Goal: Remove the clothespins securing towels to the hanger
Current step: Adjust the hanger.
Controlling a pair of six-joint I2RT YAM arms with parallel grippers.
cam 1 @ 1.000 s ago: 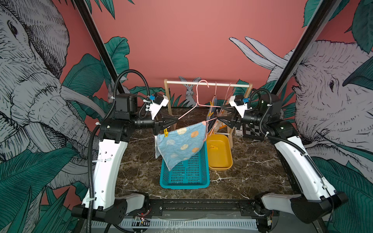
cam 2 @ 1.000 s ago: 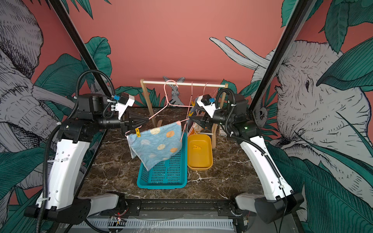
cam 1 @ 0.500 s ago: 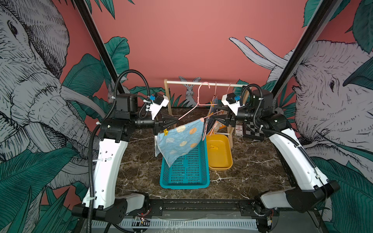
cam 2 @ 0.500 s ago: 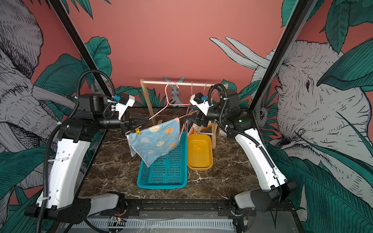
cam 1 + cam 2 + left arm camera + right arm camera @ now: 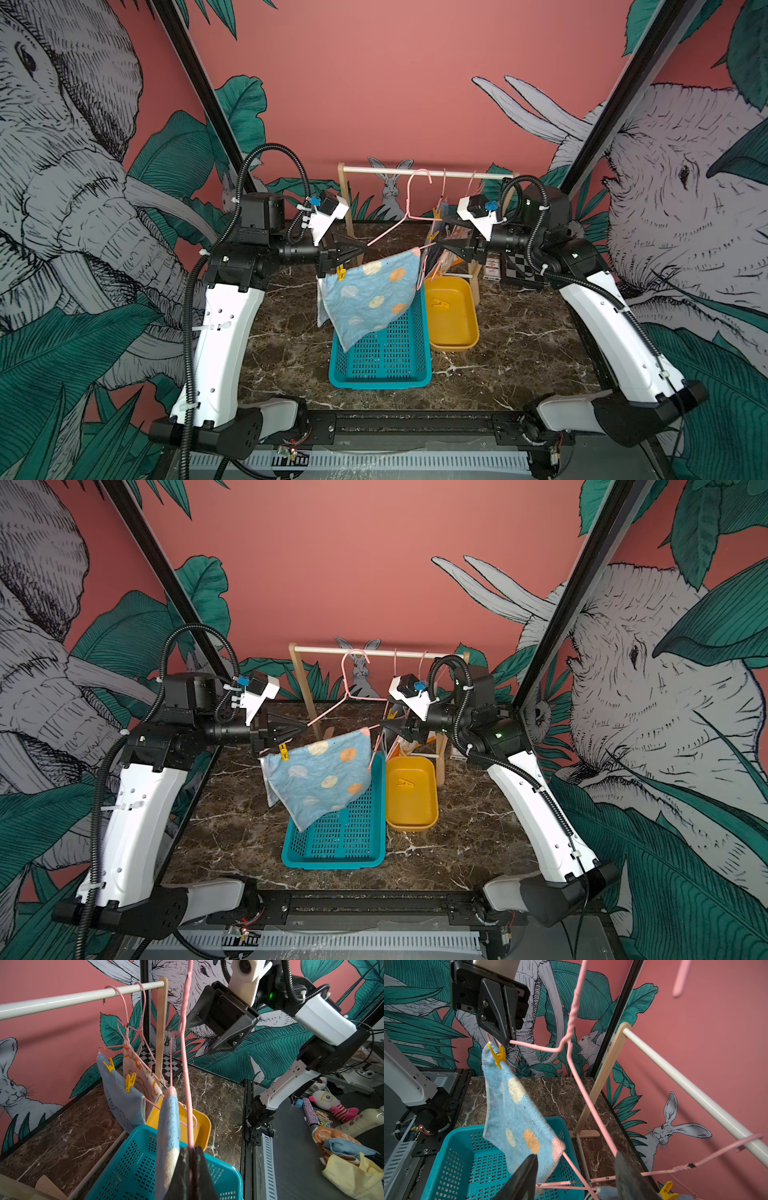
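Rail (image 5: 415,171) at 12 o'clock carries two towels that both top views largely hide behind the right gripper (image 5: 444,250). Only the left wrist view shows them well: a blue towel (image 5: 122,1101) with two back pins (image 5: 130,1081) on its upper edge, and a cream towel (image 5: 145,1080) behind it. That view hides the end pin (image 5: 496,1054). The right wrist view shows it clipping the spotted towel (image 5: 512,1109) to the hanger (image 5: 571,1022), just under the left gripper (image 5: 504,1040).

Left gripper is clenched on the hanger wire at 9 o'clock. Right gripper's jaws stand apart, cut off by the frame edge, with the wire running between them; contact cannot be told.

Spotted towel droops over the basket (image 5: 382,378) at 6 o'clock. Loose pin (image 5: 440,303), seen only from above, lies in the tray (image 5: 455,332) at the basket's 3 o'clock.
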